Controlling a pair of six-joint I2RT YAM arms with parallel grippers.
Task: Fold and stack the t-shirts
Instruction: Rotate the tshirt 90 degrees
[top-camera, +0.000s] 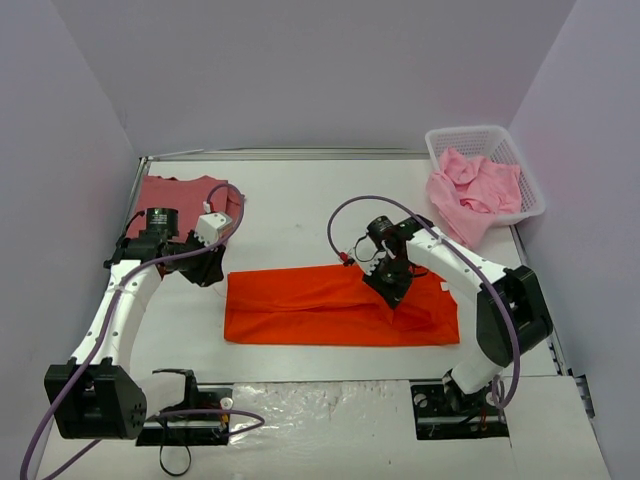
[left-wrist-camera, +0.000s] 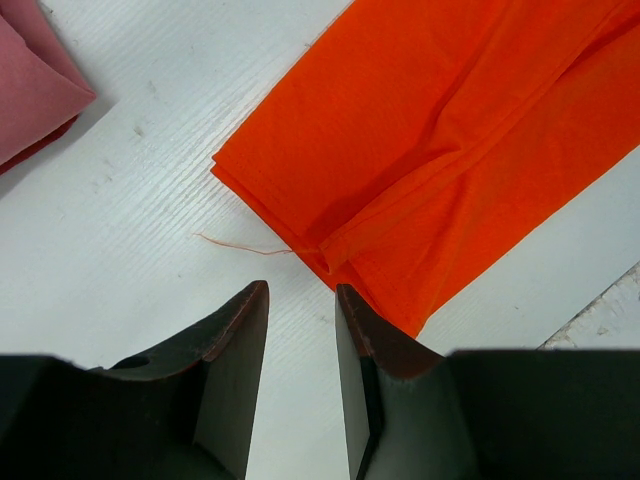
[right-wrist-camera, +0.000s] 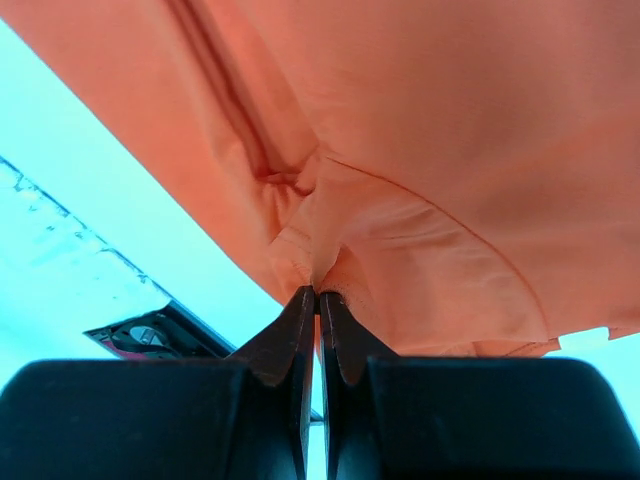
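Done: we see one dusty rose-red folded shirt (top-camera: 180, 190) at the table's (top-camera: 300, 200) far left.
In hand: bright orange-red cloth shirt (top-camera: 330, 305), a long band mid-table; we judge it half folded.
Right end effector (right-wrist-camera: 317, 292): together, pinching an orange fold.
Left end effector (left-wrist-camera: 300, 295): apart, empty, just beside the orange corner.
Remaining: light pink shirts (top-camera: 478, 190) heaped in the white lattice basket (top-camera: 470, 132).

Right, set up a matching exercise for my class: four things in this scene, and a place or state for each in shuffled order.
Things
1. orange-red t-shirt
2. rose-red t-shirt
3. light pink t-shirts
4. left gripper

Place or state
A. in the white basket
B. open, holding nothing
C. pinched by the right gripper
D. folded at the far left

Pairs: 1-C, 2-D, 3-A, 4-B
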